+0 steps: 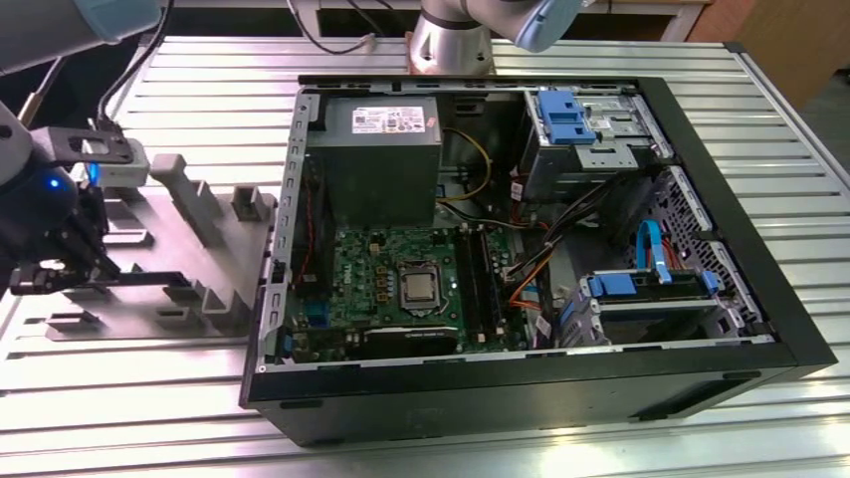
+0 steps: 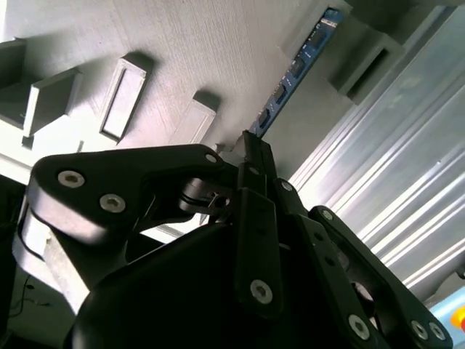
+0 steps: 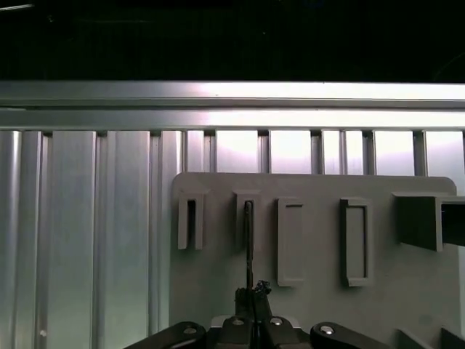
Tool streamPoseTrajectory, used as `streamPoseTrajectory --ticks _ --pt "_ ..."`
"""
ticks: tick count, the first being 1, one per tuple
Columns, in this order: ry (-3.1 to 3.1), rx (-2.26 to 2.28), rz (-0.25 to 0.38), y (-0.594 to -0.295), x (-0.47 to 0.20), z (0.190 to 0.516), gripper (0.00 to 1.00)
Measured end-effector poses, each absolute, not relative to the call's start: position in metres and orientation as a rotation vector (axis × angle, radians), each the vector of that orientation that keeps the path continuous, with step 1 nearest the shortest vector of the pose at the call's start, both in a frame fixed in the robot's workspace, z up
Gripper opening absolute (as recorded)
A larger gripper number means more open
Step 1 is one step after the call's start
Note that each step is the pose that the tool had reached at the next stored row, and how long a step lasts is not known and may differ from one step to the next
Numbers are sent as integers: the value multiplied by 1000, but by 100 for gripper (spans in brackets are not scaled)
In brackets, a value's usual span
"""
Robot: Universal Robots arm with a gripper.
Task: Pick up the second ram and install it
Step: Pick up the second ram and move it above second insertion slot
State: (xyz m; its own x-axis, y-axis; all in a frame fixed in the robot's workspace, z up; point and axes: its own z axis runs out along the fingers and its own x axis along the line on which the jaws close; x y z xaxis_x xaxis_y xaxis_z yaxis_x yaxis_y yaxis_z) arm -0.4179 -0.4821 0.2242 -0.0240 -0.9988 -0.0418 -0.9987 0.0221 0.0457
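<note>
Dark blue second ram (image 2: 290, 76) with black chips, matte black gripper (image 2: 248, 145), pale grey holder plate (image 3: 320, 240). Ribbed silver table (image 1: 531, 450), black case (image 1: 531, 383), green motherboard (image 1: 385, 284), grey PSU (image 1: 372, 174) with a white label (image 1: 392, 121), bright blue drive clips (image 1: 564, 118) and a blue cable (image 1: 651, 249) too.

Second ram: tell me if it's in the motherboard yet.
No, the second ram sits at the grey holder plate, its end in the pincer.

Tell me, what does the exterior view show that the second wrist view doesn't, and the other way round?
The exterior view adds the open computer case, its green motherboard and the grey power supply. The second wrist view adds a close look at the blue face and black chips of the second ram. Both share the gripper shut on that ram, the grey holder blocks and the ribbed metal table.
</note>
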Motion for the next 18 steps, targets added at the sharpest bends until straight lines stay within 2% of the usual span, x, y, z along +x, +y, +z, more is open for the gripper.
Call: streamPoseTrajectory --ticks 18 --pt "-2245 2194 -96 -481 -418 297 11"
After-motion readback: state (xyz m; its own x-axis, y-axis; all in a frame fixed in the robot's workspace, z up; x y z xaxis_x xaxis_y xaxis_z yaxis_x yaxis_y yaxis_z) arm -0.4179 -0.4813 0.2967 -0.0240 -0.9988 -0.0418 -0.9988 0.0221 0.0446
